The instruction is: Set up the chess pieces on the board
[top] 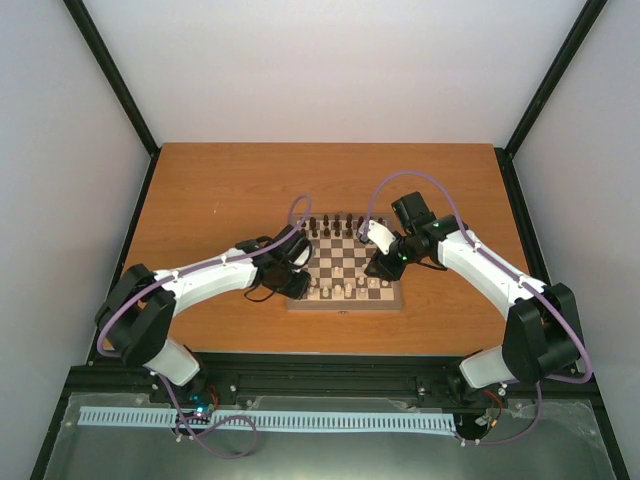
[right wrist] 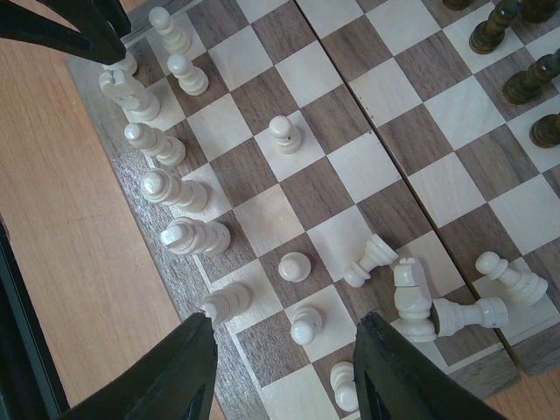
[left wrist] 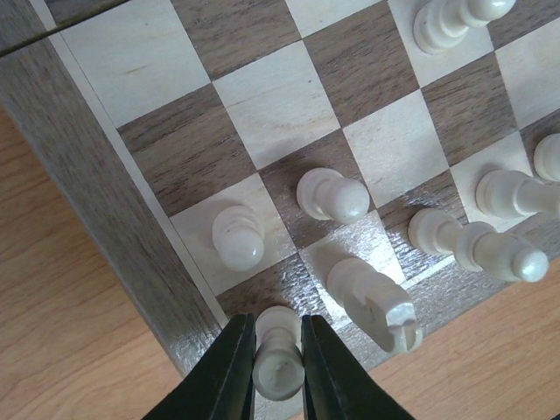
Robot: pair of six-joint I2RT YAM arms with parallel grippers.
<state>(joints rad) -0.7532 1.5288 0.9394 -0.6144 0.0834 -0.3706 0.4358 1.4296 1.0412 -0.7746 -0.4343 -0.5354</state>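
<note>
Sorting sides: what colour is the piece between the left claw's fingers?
Cream piece, clearest in the left wrist view.

The left arm [top: 205, 280] and the right arm [top: 480, 262] are built alike, with smooth white moulded link shells joined by bulky black joint housings [top: 140, 322]. A thin lilac cable [top: 420, 178] runs along each arm (standing off the shells in loose arcs). A small green light [top: 402, 257] glows at the right wrist. The left gripper [left wrist: 278, 322] and the right gripper [right wrist: 287, 322] carry matte black fingers [right wrist: 171, 376] that taper to narrow tips.
</note>
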